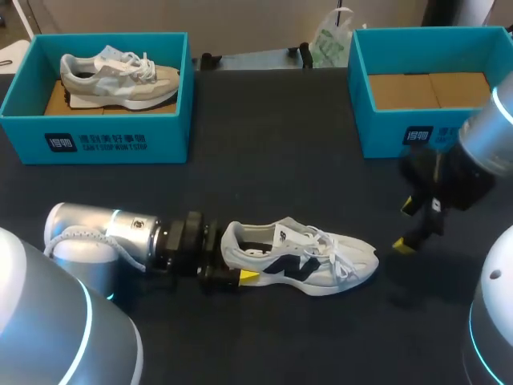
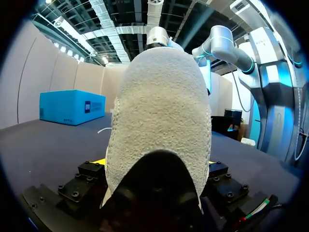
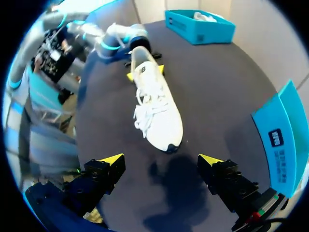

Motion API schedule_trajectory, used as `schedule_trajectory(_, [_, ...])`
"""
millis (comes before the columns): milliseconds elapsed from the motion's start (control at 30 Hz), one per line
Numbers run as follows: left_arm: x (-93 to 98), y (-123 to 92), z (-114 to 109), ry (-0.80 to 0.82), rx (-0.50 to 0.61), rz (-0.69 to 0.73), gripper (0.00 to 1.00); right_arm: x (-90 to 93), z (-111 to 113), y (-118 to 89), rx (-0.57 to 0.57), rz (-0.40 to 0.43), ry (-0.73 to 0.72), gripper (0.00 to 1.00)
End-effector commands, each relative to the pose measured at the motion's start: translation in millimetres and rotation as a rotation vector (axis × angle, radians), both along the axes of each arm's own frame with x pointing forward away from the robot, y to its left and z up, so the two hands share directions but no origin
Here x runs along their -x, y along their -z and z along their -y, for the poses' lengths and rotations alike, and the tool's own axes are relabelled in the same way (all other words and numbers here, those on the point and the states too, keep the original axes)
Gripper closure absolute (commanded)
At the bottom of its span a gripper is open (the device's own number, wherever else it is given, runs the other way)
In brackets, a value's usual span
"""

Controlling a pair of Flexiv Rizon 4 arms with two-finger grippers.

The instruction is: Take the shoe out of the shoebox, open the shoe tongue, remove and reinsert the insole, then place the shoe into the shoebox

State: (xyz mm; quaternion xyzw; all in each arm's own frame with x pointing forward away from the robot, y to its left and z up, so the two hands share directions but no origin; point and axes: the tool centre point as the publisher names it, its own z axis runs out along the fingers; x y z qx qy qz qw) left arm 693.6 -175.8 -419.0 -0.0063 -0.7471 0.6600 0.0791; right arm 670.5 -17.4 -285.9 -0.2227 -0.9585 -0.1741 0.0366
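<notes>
A dark worktop [image 1: 280,160] carries two open teal shoeboxes at its far edge. The left shoebox [image 1: 104,140] holds a grey sneaker [image 1: 120,76] lying lengthwise, and the right shoebox [image 1: 385,128] shows only its cardboard floor. A white sneaker [image 1: 321,261] with a dark side logo stands on its sole near the front of the worktop, well apart from both boxes. Its long axis runs side to side, heel to the left and toe pointing right. The left gripper [image 1: 231,261] is clamped on the heel from both sides. The right gripper [image 1: 406,226] hangs just past the toe, fingers spread apart and holding nothing, with bare worktop beneath it.
</notes>
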Motion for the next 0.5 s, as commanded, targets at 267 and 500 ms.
schedule_trajectory(267, [-0.4,0.4,0.4,-0.002,0.000,0.000,1.00,3.4,-39.0,-26.7,0.312,-0.121,0.483,0.00])
schedule_trajectory(500, [-0.4,0.4,0.4,-0.002,0.000,0.000,1.00,3.4,-39.0,-26.7,0.312,-0.121,0.483,0.00])
